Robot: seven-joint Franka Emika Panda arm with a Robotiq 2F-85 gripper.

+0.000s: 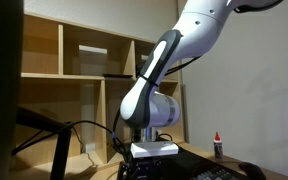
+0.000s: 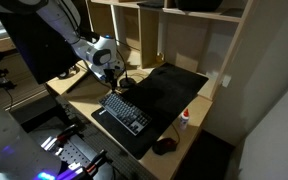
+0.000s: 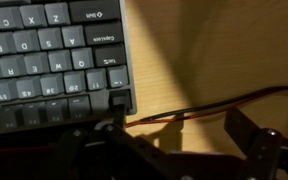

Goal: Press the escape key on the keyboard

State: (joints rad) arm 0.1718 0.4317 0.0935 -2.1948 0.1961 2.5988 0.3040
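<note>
keyboard [image 2: 124, 111] is flat and black, rows of dark keys (pale legends).

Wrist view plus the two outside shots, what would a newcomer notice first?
The white arm bending down from above dominates an exterior view. The black keyboard lies at the edge of a dark mat. In the wrist view the open claw hangs by the keyboard's corner, with a thin cable crossing the wooden desk.
</note>
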